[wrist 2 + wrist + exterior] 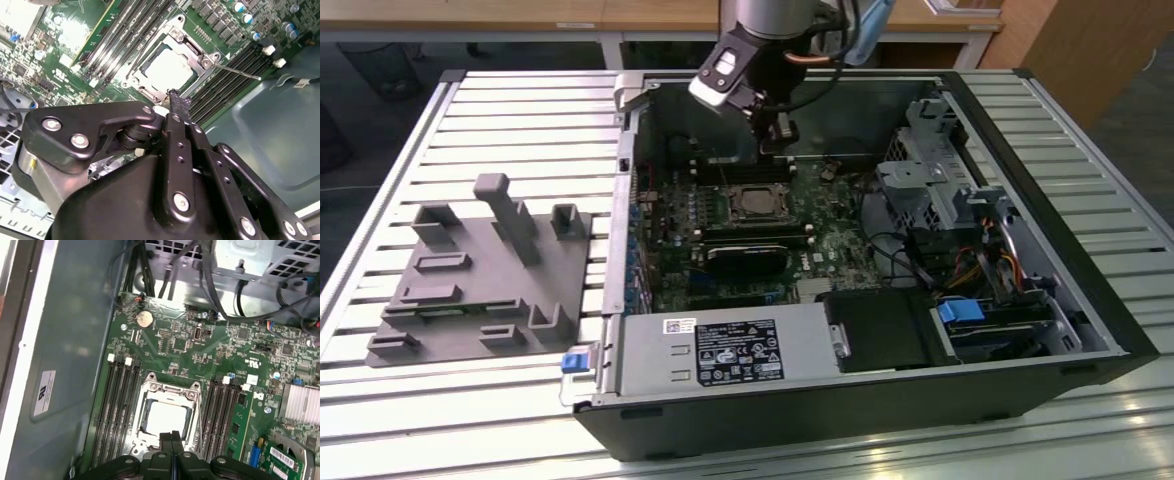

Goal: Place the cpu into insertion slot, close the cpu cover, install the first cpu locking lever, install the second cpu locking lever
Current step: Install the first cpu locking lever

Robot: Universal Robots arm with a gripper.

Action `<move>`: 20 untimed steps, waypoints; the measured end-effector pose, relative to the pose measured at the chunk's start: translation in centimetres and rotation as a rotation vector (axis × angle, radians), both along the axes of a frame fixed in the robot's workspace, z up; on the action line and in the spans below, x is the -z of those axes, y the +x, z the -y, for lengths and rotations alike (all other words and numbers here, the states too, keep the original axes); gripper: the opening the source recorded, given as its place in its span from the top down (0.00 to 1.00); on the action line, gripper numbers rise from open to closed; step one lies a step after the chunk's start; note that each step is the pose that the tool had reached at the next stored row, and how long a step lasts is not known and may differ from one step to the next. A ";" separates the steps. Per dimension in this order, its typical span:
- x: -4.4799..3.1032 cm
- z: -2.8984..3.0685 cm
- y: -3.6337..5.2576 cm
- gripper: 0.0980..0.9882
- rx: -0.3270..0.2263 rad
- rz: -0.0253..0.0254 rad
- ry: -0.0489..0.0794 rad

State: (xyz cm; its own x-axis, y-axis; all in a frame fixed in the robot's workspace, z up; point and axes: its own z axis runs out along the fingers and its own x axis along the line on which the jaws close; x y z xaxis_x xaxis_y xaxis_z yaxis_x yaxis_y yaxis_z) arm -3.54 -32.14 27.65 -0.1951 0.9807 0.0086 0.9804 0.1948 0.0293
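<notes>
The cpu (754, 204), a flat square chip with a pale metal top (167, 418), lies in the insertion slot on the green board. The slot itself is mostly hidden beneath it. The cpu cover (171, 388), a dull silver frame, lies flat down around the chip (170, 67). One thin locking lever (239, 72) sticks out sideways from the socket corner over the memory slots. My gripper (781, 148) hangs a little above the board at the socket's far edge. Its black fingertips (171, 436) are pressed together, shut, with nothing between them (176, 100).
Long black memory slots (120, 405) flank the socket on both sides. A black heatsink (747, 262) and a grey power supply box (720, 355) sit nearer the case front. The drive cage (934, 170) is on the exterior view's right, a grey fixture (480, 270) outside on its left.
</notes>
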 end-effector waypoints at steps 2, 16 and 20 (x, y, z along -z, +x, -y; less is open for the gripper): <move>0.00 0.00 0.00 0.99 -0.018 0.0000 0.000; 0.00 0.00 0.00 0.99 -0.195 0.0000 0.000; 0.00 0.00 0.00 0.99 -0.266 0.0000 0.000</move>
